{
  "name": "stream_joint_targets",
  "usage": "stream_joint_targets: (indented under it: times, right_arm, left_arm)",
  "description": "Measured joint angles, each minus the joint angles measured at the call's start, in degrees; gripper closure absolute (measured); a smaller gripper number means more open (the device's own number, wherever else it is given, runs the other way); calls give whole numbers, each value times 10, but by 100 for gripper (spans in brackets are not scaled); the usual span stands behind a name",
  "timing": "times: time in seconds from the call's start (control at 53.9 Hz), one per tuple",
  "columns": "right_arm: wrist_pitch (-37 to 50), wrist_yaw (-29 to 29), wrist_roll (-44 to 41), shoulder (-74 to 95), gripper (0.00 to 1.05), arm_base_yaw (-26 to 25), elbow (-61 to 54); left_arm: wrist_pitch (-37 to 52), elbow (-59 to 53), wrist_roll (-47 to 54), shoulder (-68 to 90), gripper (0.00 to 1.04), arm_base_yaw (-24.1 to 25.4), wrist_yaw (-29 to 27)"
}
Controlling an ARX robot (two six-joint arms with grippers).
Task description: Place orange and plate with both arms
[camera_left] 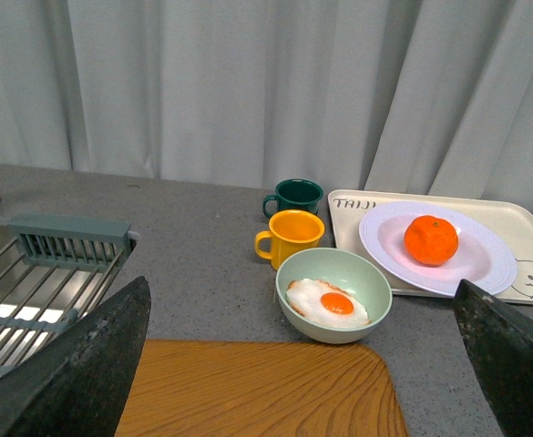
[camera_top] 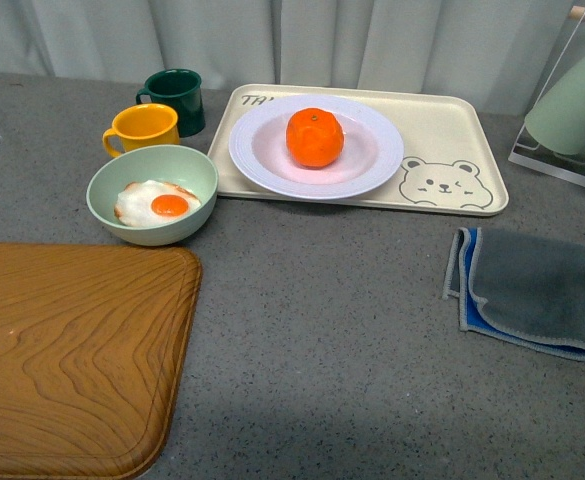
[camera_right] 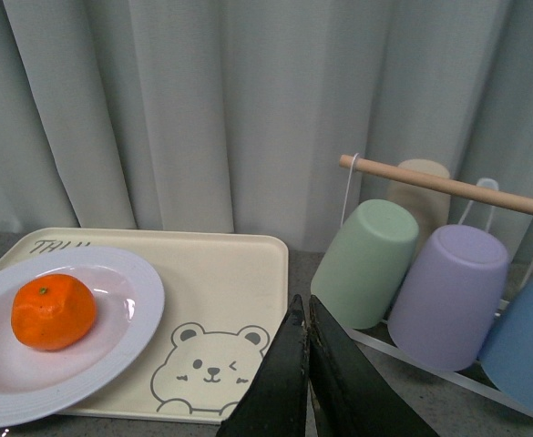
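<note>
The orange (camera_top: 315, 138) rests in the middle of the white plate (camera_top: 257, 160), which stands on the left half of the cream bear tray (camera_top: 452, 130) at the back of the counter. Neither arm shows in the front view. In the left wrist view my left gripper (camera_left: 301, 287) is open and empty. It hangs back over the wooden board, well short of the orange (camera_left: 431, 239) and plate (camera_left: 485, 264). My right gripper (camera_right: 302, 305) is shut with nothing in it, near the tray's right end, with the orange (camera_right: 53, 311) and plate (camera_right: 129, 300) off to one side.
A pale green bowl (camera_top: 187, 170) with a fried egg, a yellow mug (camera_top: 144, 127) and a dark green mug (camera_top: 176, 97) stand left of the tray. A wooden board (camera_top: 72, 350) fills the front left. A grey cloth (camera_top: 527, 290) lies right; a cup rack (camera_right: 448, 264) stands far right. A sink rack (camera_left: 56, 273) is at left.
</note>
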Motion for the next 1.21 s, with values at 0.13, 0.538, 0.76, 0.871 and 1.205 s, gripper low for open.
stream_joint_targets:
  times: [0.13, 0.538, 0.76, 0.871, 1.205]
  right_arm:
    - [-15, -7, 0, -58, 104, -12, -46]
    - [-170, -52, 0, -307, 104, -57, -140]
    - [-235, -53, 0, -398, 104, -57, -164]
    - [-271, -54, 0, -442, 104, -57, -174]
    - [-386, -54, 0, -576, 104, -57, -189]
  left_arm:
    - [0, 0, 0, 0, 7, 0, 0]
    - [0, 0, 0, 0, 7, 0, 0]
    - [0, 0, 0, 0, 7, 0, 0]
    - [0, 0, 0, 0, 7, 0, 0]
    - [0, 0, 0, 0, 7, 0, 0]
